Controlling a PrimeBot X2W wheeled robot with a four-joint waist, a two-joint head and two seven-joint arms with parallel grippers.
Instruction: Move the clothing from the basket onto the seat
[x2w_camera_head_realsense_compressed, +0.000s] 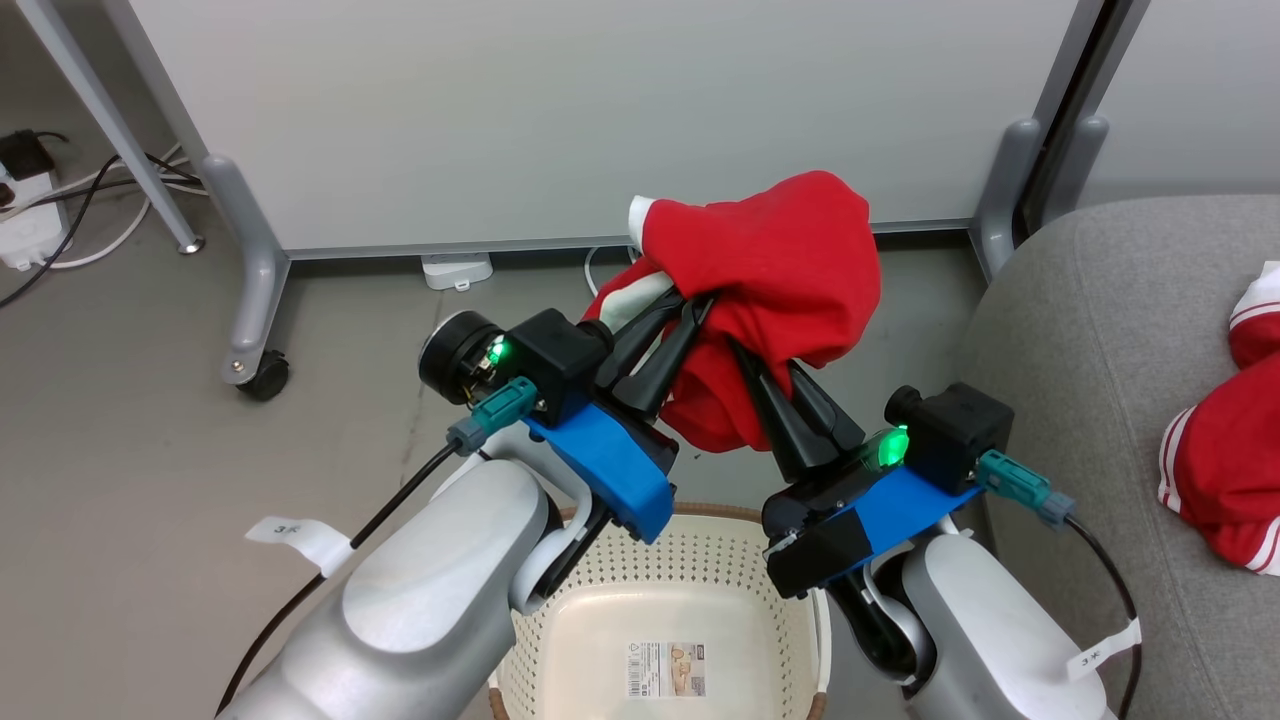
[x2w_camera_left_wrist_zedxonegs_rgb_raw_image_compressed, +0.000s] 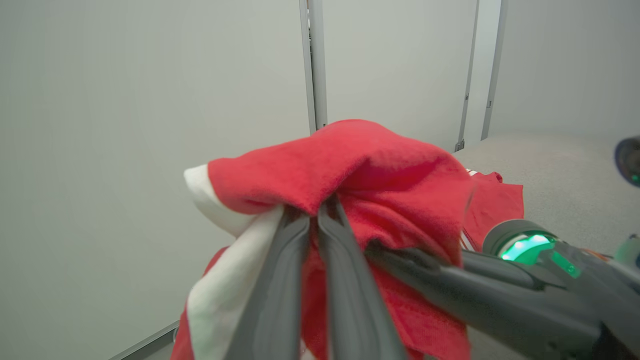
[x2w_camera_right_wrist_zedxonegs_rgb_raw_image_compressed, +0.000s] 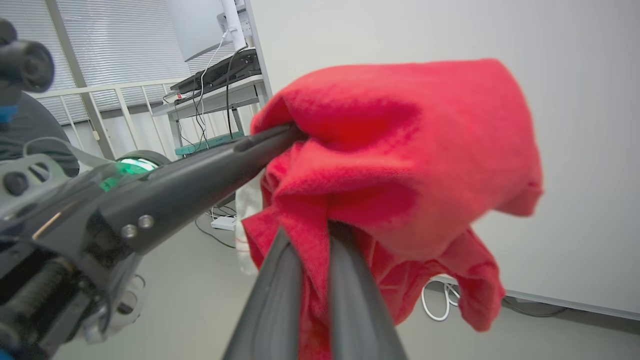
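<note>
K: Left forearm (x2w_camera_head_realsense_compressed: 440, 590) and right forearm (x2w_camera_head_realsense_compressed: 1000, 640), smooth pale-grey shells, are sitting lowest in the head view. Both are angling inward, so the two sets of fingers are forming a peak. Blue wrist brackets, green lamps glowing.

M: Jaw state?

K: Left gripper (x2w_camera_head_realsense_compressed: 692, 303): long dark tapered fingers are pressing together on a fold of the held garment (x2w_camera_head_realsense_compressed: 780, 260), where red is meeting a white panel. Right gripper (x2w_camera_head_realsense_compressed: 738, 348): fingers together as well, pinching a red fold from the other side, tips disappearing into the cloth.

M: Orientation of the piece?

K: It is bunching into a soft lump, not hanging flat. Long axis is running roughly up and down the head view, with a hump above the fingertips and a loose tail drooping between the grippers. White edge is pointing to the robot's left. Fabric is looking fleecy, matte, bright red.

M: Location?

K: In the air, above and beyond the basket (x2w_camera_head_realsense_compressed: 720, 555). Basket: cream plastic, perforated walls, brown woven-look rim, label sticker (x2w_camera_head_realsense_compressed: 666, 669) showing on its bottom.

M: Seat?

K: Seat (x2w_camera_head_realsense_compressed: 1080, 330), grey upholstery with a rounded edge, is lying to the robot's right. Second garment (x2w_camera_head_realsense_compressed: 1225, 450) is resting on it at the frame's right edge, red with striped trim, well apart from the held one.
</note>
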